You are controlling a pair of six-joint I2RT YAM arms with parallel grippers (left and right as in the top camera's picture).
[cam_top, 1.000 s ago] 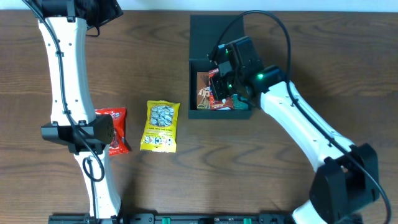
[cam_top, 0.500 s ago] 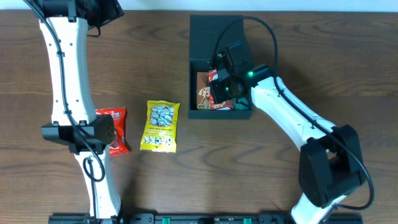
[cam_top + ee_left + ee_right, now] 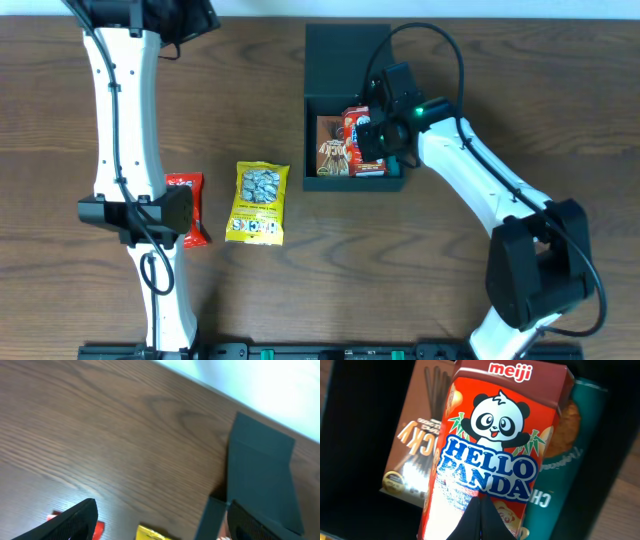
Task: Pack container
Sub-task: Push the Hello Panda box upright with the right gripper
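The dark container (image 3: 345,60) stands open at the table's back middle, lid flap lying back; it also shows in the left wrist view (image 3: 260,475). Inside lie a brown stick-biscuit box (image 3: 331,148) (image 3: 420,445), a red Hello Panda box (image 3: 354,128) (image 3: 490,450) and a small teal carton (image 3: 560,470). My right gripper (image 3: 375,140) (image 3: 480,515) is shut, fingertips together with nothing between them, just over the Hello Panda box. My left gripper (image 3: 185,15) (image 3: 162,520) is open and empty, high over the table's back left.
A yellow snack bag (image 3: 258,203) (image 3: 150,533) lies left of the container. A red snack pack (image 3: 187,205) lies further left, partly under my left arm. The container's dark inner wall (image 3: 340,485) borders the packed boxes.
My right gripper has drawn back slightly to the right inside the container; the Hello Panda box now lies between the brown box and the teal carton. My left arm has shifted slightly right.
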